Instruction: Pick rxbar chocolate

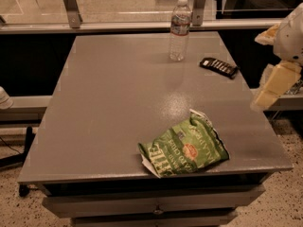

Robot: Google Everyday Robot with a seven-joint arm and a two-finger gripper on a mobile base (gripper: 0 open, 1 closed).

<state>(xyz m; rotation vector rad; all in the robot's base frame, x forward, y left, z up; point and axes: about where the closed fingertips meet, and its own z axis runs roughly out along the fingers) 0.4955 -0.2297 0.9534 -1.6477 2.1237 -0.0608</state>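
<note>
Green and crumpled, the foil chip bag (184,148) lies at the near edge of the grey tabletop (104,108), while the cream-coloured gripper (274,86) hangs beyond the tabletop's right side, touching nothing, its grip impossible to make out. Farther back, the small flat black-wrapped rxbar chocolate (218,66) lies near the right edge, beside the upright clear plastic water bottle (179,30)

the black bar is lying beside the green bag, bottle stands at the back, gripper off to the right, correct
Not quite: the camera view shows the black bar beside the bottle at the back, far from the green bag near the front edge. The bottle stands at the back and the gripper is off to the right.
</note>
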